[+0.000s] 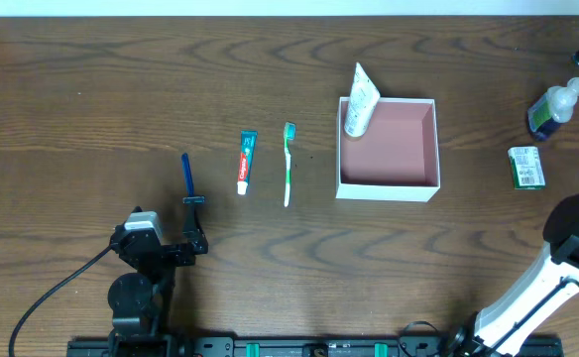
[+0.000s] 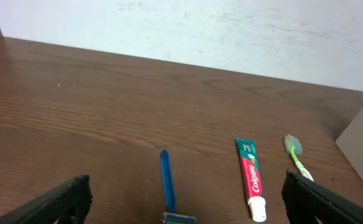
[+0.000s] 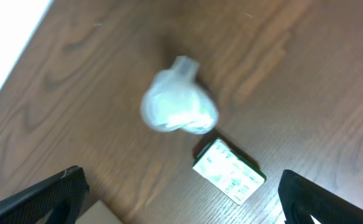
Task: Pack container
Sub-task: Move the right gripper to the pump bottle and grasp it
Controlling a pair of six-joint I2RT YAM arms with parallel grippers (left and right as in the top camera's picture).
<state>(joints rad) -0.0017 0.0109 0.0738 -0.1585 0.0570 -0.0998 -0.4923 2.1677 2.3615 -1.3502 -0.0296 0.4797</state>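
Black arm (image 1: 136,288), black cable (image 1: 52,290), white forearm (image 1: 522,297)

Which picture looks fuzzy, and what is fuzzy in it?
Right wrist view: the pump bottle is a fuzzy white blob, the soap packet beside it a bit clearer. Left wrist view: the razor and toothpaste look sharp. Overhead view: everything is fairly crisp.

white square container (image 1: 388,188), pink inside, open, right-centre
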